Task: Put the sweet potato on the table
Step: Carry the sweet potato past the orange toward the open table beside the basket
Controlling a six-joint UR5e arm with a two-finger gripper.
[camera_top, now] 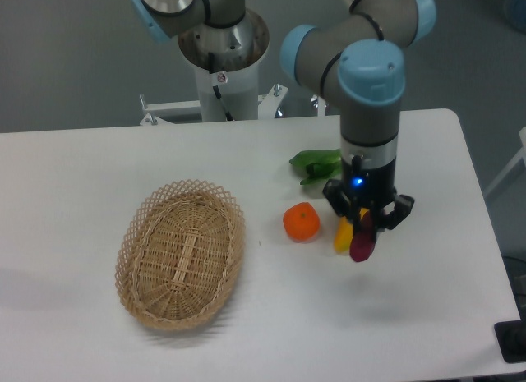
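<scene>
The sweet potato (361, 244), a small dark magenta tuber, hangs end-down between the fingers of my gripper (364, 226), which is shut on it. It is held well above the white table (427, 316), right of centre, in front of the yellow oblong fruit (343, 232) that the gripper now partly hides. The tuber's lower tip does not touch the tabletop.
A round orange (302, 222) lies left of the gripper. Green leafy bok choy (314, 163) sits behind, partly covered by the arm. An oval wicker basket (182, 253) stands at the left. The robot base (222, 49) is at the back edge.
</scene>
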